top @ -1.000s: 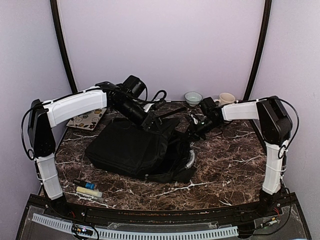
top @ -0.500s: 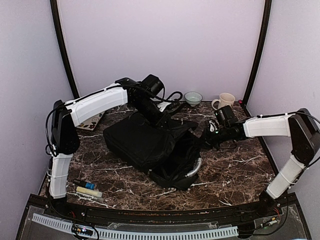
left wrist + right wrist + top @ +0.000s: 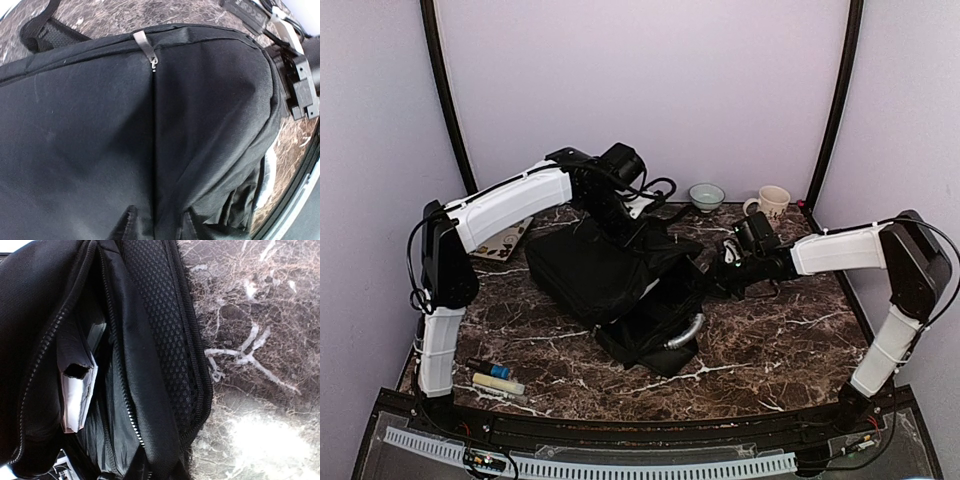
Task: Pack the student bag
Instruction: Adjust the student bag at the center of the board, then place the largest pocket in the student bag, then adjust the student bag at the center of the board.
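Dark marble table [image 3: 790, 340]. Student bag [image 3: 610, 285]: mid-table, mouth gaping rightward. Right gripper [image 3: 720, 283]: pinched on its zip edge. Left gripper [image 3: 156, 222]: narrowly parted over the fabric (no firm hold). The mouth may sag shut.

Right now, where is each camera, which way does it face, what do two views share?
Top external: above, behind the bases, looking down at the table; left arm, right arm show.
Left wrist: close over the bag and zip pull; jaws at bottom edge.
Right wrist: faces into the open bag, white item inside; jaws unclear.
All share the bag.
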